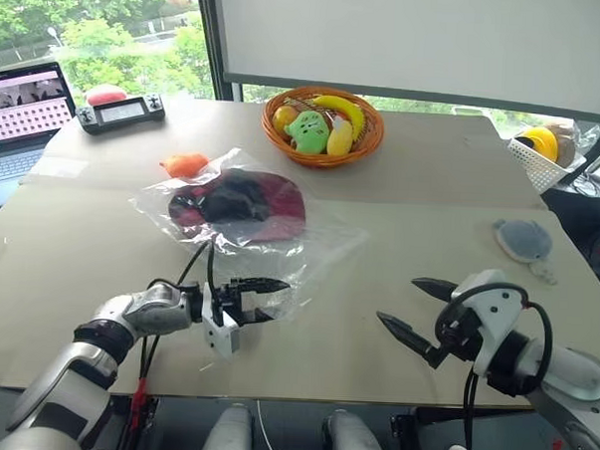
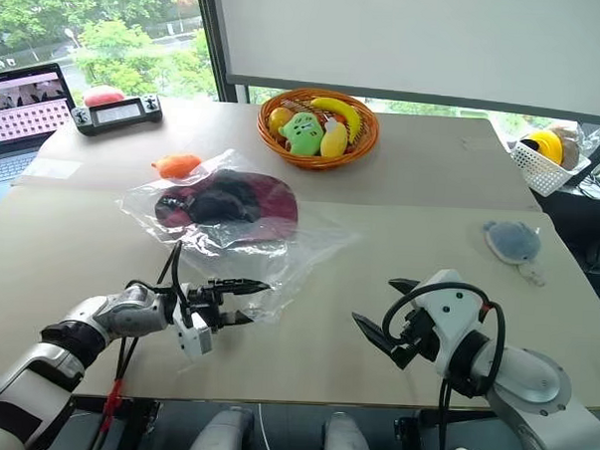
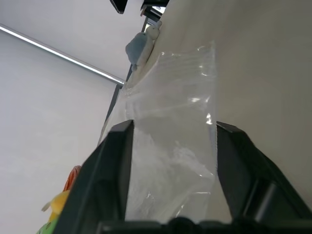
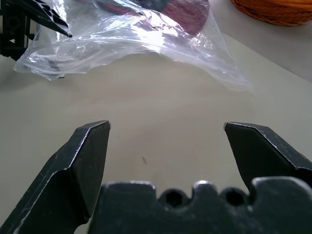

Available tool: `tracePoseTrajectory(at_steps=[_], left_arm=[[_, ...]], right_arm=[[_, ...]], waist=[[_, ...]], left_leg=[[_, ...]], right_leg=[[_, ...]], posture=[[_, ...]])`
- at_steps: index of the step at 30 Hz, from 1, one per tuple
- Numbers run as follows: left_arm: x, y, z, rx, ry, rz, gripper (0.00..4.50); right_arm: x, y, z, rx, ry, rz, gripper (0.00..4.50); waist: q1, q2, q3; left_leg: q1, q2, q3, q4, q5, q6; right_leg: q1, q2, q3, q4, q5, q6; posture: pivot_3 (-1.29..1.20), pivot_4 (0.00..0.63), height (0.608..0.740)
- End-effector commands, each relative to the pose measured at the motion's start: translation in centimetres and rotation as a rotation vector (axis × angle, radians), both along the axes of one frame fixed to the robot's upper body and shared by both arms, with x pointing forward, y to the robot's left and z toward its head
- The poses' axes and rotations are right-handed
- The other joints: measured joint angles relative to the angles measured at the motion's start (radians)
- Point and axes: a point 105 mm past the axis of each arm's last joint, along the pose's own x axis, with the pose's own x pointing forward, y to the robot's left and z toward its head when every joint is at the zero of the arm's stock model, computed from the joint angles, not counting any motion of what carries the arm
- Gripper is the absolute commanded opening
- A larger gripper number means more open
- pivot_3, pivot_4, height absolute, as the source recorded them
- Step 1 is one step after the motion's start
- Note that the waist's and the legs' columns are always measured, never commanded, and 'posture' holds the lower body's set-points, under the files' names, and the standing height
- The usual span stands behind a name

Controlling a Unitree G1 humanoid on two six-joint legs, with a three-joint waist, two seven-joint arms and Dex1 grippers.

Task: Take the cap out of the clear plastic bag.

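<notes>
The bag [image 1: 242,223] lies flat on the table [image 1: 431,191], mid-left, with the cap [image 1: 243,201] still inside its far end, near the basket [image 1: 322,126]. The bag's long axis runs from the far left toward the near edge, slightly rightward; its loose near end reaches the left gripper [image 1: 262,301]. The cap sits brim-right, dark crown to the left, its long axis roughly crosswise to the table's depth.

The left gripper points level to the right, with the bag's near corner between its fingers [image 3: 114,165]; the wrist view shows film in the gap with the fingers part-way in. Whether they actually pinch the film cannot be told. The right gripper [image 2: 384,313] hovers low over bare table, fingers wide apart, holding nothing, well apart from the bag's right edge.

The cap lies beyond and slightly right of the left gripper, and far-left of the right one. The left arm is nearer the bag; the right looks free to reach in for the cap.
</notes>
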Motion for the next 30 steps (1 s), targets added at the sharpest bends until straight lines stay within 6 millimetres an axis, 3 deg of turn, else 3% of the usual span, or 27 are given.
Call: tracePoseTrajectory(at_steps=[1,3,9,14,16,20,25,30], left_arm=[[0.3,-0.8,1.4,-0.03,-0.032,-0.023,0.71],[0.2,-0.9,1.4,-0.029,-0.03,-0.028,0.05],[0.0,-1.2,1.4,-0.022,-0.026,-0.043,0.02],[0.9,-0.5,1.8,-0.019,-0.014,0.022,0.02],[1.3,0.5,1.8,-0.008,-0.002,0.075,0.02],[0.8,5.0,2.1,0.009,0.014,0.214,0.02],[-0.3,8.5,3.1,-0.013,0.026,0.339,0.02],[-1.2,11.9,2.1,0.042,0.057,0.468,0.02]], right_arm=[[-0.3,0.5,0.8,0.001,-0.035,0.017,4.5],[-0.2,0.5,0.8,0.001,-0.035,0.016,4.5],[-0.3,0.4,0.6,-0.001,-0.034,0.008,4.5],[-0.3,0.4,0.5,-0.004,-0.032,0.008,4.5],[-0.2,0.5,0.4,-0.007,-0.03,0.014,4.5],[0.1,0.6,0.4,-0.02,-0.031,0.032,4.5],[1.1,0.7,0.2,-0.027,-0.032,0.059,4.5],[2.5,1.2,0.4,-0.019,-0.054,0.1,4.5]], waist=[[0.0,0.0,0.0],[0.0,0.0,0.0],[0.0,0.0,0.0],[0.0,0.0,0.0],[-0.003,0.0,0.0],[-0.024,0.0,0.0],[-0.028,0.001,0.0],[-0.014,0.001,0.0]], left_leg=[[0.0,0.0,0.0,0.001,0.0,0.0],[0.0,0.0,0.0,0.001,0.0,0.0],[0.0,0.0,0.0,0.002,0.0,0.0],[0.0,0.0,0.0,0.002,0.0,0.0],[0.0,0.0,0.0,0.002,0.0,0.0],[0.001,0.001,0.0,0.002,0.0,0.0],[0.001,0.002,0.0,0.002,0.0,0.0],[0.001,0.002,0.0,0.002,0.0,0.0]], right_leg=[[0.0,0.0,0.0,0.0,0.0,0.0],[0.001,0.0,0.0,0.0,0.0,0.0],[0.001,0.0,0.0,0.0,0.0,0.001],[0.001,0.0,0.0,0.0,0.0,0.001],[0.001,0.0,0.0,0.0,0.0,0.001],[0.001,0.001,0.0,0.001,0.0,0.0],[0.001,0.001,0.001,0.001,0.0,0.0],[0.001,0.001,0.0,0.001,0.0,0.0]], posture=[[0.0,0.15,0.735],[0.0,0.15,0.735],[0.0,0.15,0.735],[0.0,0.15,0.735],[0.0,0.15,0.735],[0.0,0.15,0.735],[0.0,0.15,0.735],[0.0,0.15,0.735]])
